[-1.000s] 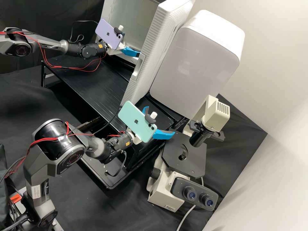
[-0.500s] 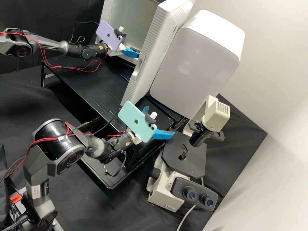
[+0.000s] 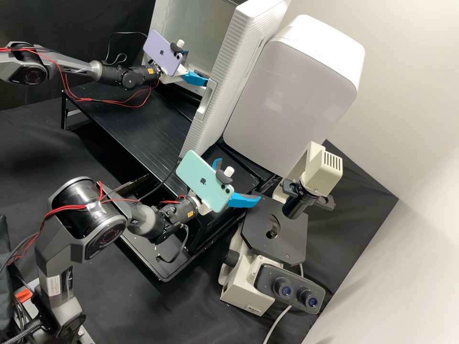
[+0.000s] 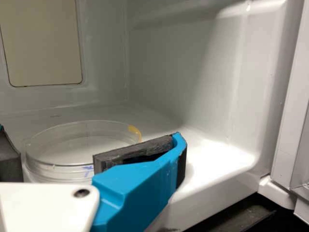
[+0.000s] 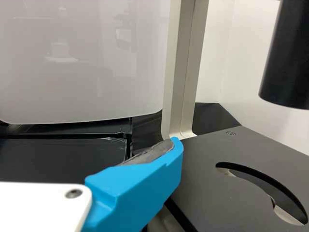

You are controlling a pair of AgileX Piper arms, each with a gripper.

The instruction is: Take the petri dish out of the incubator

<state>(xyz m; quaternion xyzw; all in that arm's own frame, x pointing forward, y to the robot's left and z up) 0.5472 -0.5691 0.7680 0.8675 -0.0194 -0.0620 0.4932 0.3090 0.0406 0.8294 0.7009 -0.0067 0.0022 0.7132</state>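
Observation:
A clear round petri dish (image 4: 72, 150) lies on the white floor of the open incubator (image 3: 248, 43). My left gripper (image 4: 77, 159) is inside the chamber with a finger on each side of the dish. Its fingers are still open around the dish, not yet shut on it. In the high view the left gripper (image 3: 193, 76) sits at the incubator's mouth, beside the open door (image 3: 229, 86). My right gripper (image 3: 234, 184) hangs open and holds nothing, low by the door's near edge and over the microscope stage (image 3: 275, 229).
A white microscope (image 3: 272, 277) with two eyepieces stands at the front right; its black stage (image 5: 241, 164) with a slot lies right under my right finger (image 5: 145, 179). The black bench shelf (image 3: 138, 124) runs between the arms. Red cables trail along both arms.
The left arm has edged a little further toward the incubator opening. The right arm has kept still.

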